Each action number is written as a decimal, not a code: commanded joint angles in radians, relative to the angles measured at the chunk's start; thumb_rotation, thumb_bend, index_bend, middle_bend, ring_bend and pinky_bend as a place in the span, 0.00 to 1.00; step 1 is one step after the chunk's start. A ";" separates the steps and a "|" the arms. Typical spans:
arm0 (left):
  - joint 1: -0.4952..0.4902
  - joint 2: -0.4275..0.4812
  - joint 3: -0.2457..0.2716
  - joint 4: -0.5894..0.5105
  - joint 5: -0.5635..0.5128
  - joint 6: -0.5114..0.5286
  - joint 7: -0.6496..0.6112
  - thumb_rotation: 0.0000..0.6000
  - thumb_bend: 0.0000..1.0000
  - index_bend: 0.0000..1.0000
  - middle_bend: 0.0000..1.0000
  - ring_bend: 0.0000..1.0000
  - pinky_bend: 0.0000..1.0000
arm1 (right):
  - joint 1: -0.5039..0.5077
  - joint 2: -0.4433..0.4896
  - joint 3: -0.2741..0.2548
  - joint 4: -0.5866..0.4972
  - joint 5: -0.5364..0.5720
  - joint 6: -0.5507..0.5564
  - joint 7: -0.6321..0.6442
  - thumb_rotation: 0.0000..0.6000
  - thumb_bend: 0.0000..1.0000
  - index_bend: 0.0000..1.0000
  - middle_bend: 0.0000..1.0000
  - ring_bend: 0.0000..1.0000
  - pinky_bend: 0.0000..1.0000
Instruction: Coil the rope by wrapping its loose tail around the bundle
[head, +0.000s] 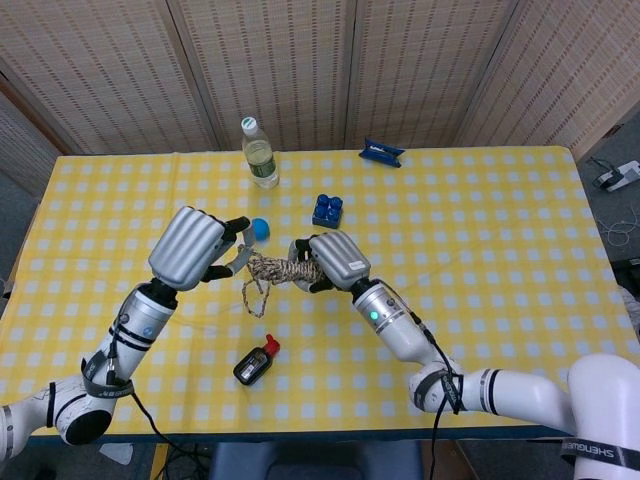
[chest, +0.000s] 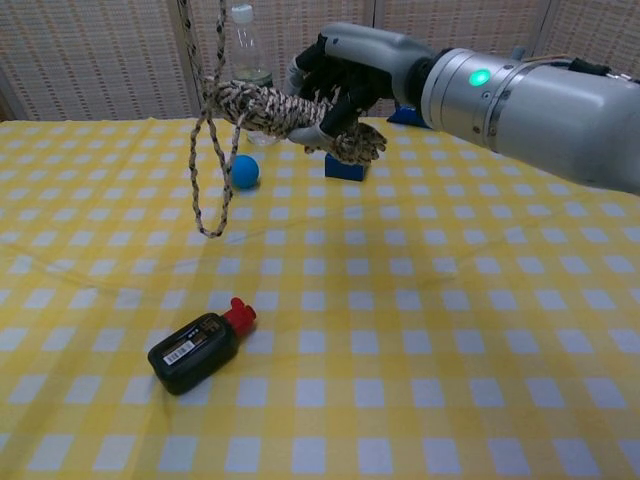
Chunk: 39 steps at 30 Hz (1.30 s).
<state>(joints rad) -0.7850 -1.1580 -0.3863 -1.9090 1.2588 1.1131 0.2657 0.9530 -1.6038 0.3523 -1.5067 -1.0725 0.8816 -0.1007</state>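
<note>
The braided rope bundle is held above the table in my right hand, whose fingers wrap its right end. In the chest view the bundle sticks out leftwards from that right hand. The loose tail hangs from the bundle's left end as a slack loop and rises out of the top of the frame. My left hand sits close to the left of the bundle and pinches the tail at its fingertips. The chest view does not show the left hand.
On the yellow checked table stand a water bottle, a blue ball and a blue brick behind the hands. A black bottle with a red cap lies in front. A blue object rests at the far edge.
</note>
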 joint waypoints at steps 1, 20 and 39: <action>-0.045 -0.020 -0.027 -0.014 -0.090 -0.030 0.044 1.00 0.39 0.70 0.95 0.89 0.94 | 0.006 -0.019 -0.005 0.014 -0.037 0.007 0.030 1.00 0.39 0.63 0.59 0.48 0.49; -0.146 -0.033 -0.060 -0.039 -0.317 -0.021 0.127 1.00 0.39 0.69 0.95 0.88 0.94 | -0.015 -0.092 -0.011 0.135 -0.136 0.083 0.162 1.00 0.39 0.65 0.59 0.48 0.49; -0.234 0.028 -0.153 -0.116 -0.420 -0.079 0.014 1.00 0.39 0.69 0.95 0.88 0.94 | 0.073 -0.178 0.043 0.218 -0.064 0.041 0.061 1.00 0.39 0.66 0.59 0.48 0.49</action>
<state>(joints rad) -1.0062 -1.1274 -0.5303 -2.0297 0.8547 1.0402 0.2882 1.0220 -1.7794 0.3968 -1.2881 -1.1299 0.9273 -0.0425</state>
